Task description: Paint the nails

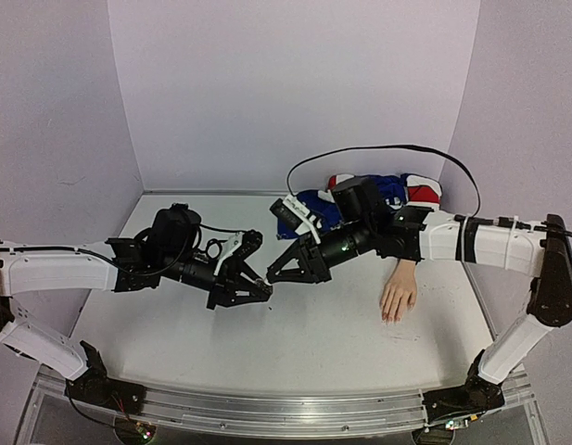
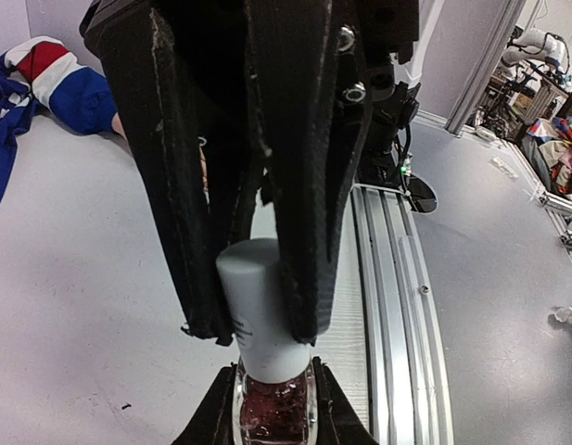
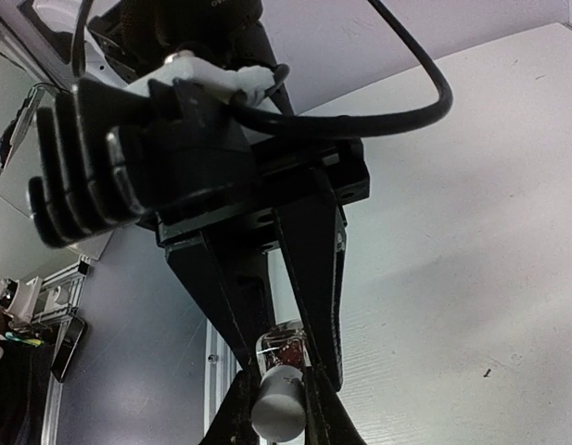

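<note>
A small nail-polish bottle [image 1: 268,281] is held in the air between my two grippers above the table's middle. My left gripper [image 1: 261,287] is shut on its glass body of dark red polish [image 2: 274,408]. My right gripper [image 1: 274,275] is shut on its white cap [image 3: 280,410], which still sits on the bottle. In the left wrist view the cap [image 2: 258,306] stands between the right fingers [image 2: 299,185]. The pale mannequin hand [image 1: 398,295] lies flat at the right, fingers toward the front. Its nails [image 1: 389,318] are too small to make out.
The hand's blue, red and white sleeve [image 1: 378,195] lies bunched at the back right and shows in the left wrist view [image 2: 54,79]. A black cable [image 1: 397,148] arcs over it. Purple walls [image 1: 286,83] close the back and sides. An aluminium rail [image 1: 286,408] runs along the front.
</note>
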Robot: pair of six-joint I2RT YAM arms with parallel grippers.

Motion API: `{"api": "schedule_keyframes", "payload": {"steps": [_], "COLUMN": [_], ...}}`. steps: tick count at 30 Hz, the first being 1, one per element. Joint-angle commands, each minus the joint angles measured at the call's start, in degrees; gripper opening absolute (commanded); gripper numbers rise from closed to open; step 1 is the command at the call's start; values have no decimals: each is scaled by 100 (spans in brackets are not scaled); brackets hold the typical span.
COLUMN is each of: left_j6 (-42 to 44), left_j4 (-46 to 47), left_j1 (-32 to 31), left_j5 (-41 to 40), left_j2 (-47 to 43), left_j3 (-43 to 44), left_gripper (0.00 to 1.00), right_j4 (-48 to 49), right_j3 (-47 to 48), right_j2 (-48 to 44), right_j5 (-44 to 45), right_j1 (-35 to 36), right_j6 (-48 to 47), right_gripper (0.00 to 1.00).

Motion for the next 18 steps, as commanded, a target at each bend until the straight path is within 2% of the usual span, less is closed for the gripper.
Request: {"api": "schedule_keyframes", "payload": {"steps": [1,3,11,18], "left_j6": [-191,-230,-26,364], "left_j4": [378,505,1594,2483], "left_j1": [-16,-20,-23,-54], "left_j5": [187,-13,-1367,-1957], "left_j2": [-273,-353,-707,-504], "left_j3": [506,556,482,588], "left_gripper": [0,0,0,0], "right_j4": [-292,-300,-309,-339], "right_j3": [255,248,374,698], "right_j2": [27,55,415,949], "right_j5": [-441,-401,-82,352], "right_j1": [38,33,35,46], "right_j6": [-586,-797,-682,177], "right_gripper": [0,0,0,0]}}
